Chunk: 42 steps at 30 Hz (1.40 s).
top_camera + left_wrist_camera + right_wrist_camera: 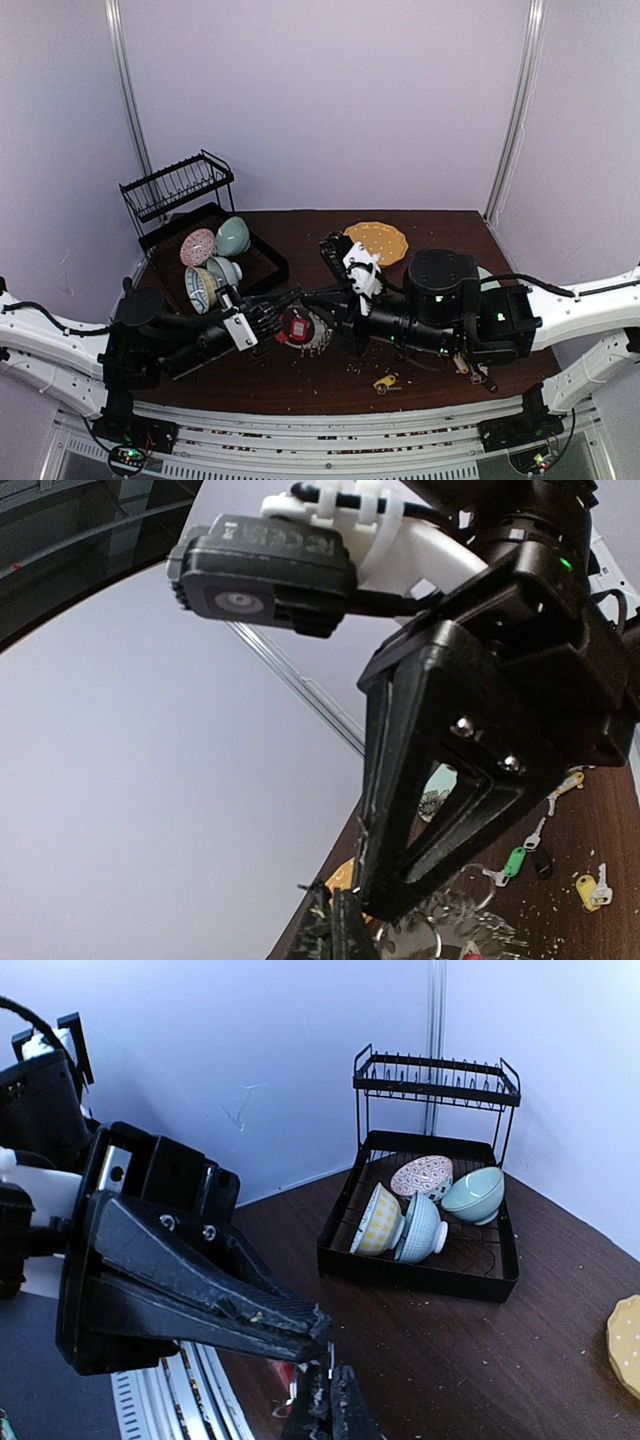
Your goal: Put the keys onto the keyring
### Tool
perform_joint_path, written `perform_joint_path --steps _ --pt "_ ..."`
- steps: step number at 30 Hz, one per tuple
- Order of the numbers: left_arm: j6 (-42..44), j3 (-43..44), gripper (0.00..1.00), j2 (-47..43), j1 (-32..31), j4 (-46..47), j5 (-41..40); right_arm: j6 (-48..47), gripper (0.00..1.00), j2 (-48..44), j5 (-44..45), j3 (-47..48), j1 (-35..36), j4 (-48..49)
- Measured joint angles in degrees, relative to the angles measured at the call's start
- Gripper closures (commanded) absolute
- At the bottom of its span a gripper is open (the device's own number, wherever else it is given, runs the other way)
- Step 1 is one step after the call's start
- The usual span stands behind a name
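The keys (514,862) are showing bright silver metal with glossy coloured plastic tags. The table (300,385) is looking like dark matt wood, while the rack (435,1068) is showing black wire and its bowls (475,1192) are gleaming, glazed.

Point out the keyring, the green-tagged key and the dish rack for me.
keyring (298,328), top external view, on its red part.
green-tagged key (514,861), left wrist view, on the green tag.
dish rack (440,1270), right wrist view, on its front wall.

Keyring (299,327) mid-table, rack (176,187) rear left, plate (378,241) behind, keys (385,382) front right
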Motion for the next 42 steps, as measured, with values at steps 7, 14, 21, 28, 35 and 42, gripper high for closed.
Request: perform_joint_path --steps 7,14,21,28,35,42 --pt "-2.5 0.4 1.0 -0.4 0.0 -1.6 0.2 -0.9 1.0 -0.3 -0.1 0.0 -0.1 -0.6" --pt "-17.1 8.4 0.59 -4.9 6.2 -19.4 10.5 -7.7 1.0 -5.2 -4.2 -1.7 -0.2 -4.3" --pt "-27.5 14.9 0.6 -6.9 9.8 -31.3 23.8 -15.8 1.0 -8.4 -8.2 -3.1 -0.2 -6.3" --pt "-27.8 15.8 0.66 -0.6 9.8 -34.9 34.1 -20.0 1.0 -8.3 -9.7 -3.4 -0.2 -5.6" --pt "-27.1 15.1 0.81 -0.4 9.8 -32.4 33.8 -21.8 1.0 -8.3 -11.0 -3.8 -0.2 -4.6" --pt "-26.9 14.9 0.8 -0.5 9.8 -31.5 33.3 -22.0 1.0 -8.4 -12.1 -4.1 -0.2 -4.3"
